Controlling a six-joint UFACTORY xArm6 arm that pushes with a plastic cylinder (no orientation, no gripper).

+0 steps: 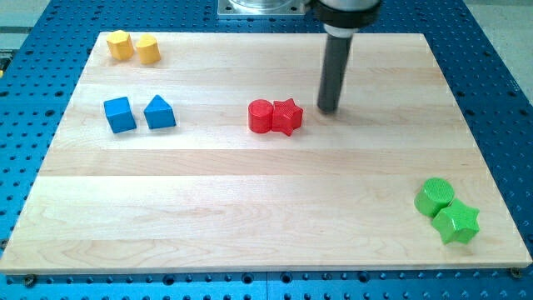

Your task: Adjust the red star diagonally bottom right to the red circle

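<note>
Two red pieces sit together just above the middle of the frame: the red star (287,116) lies flat on the table (250,200), touching the right side of the red circle (261,116), level with it rather than below it. The star has no long axis; one of its points faces the frame's right and another faces the circle, though the exact turn is hard to read. My tip (328,110) rests on the wood just to the right of the star and slightly higher in the frame, with a narrow gap between them. The arm carries no fingers, only the upright dark rod, and it has hold of nothing.

Further out, a blue cube (119,114) and a blue triangular block (160,112) stand near each other left of centre, apart by a small gap. In the upper left corner two yellow blocks (133,47) touch side by side; their shapes are hard to make out. At the lower right a green circle (435,197) touches a green star (456,222) just below and right of it.

No writing or labels can be read anywhere. The table is pale wood in long glued strips, resting on a blue metal plate (491,75) with rows of small holes; a grey metal mount (262,7) shows at the top edge.
</note>
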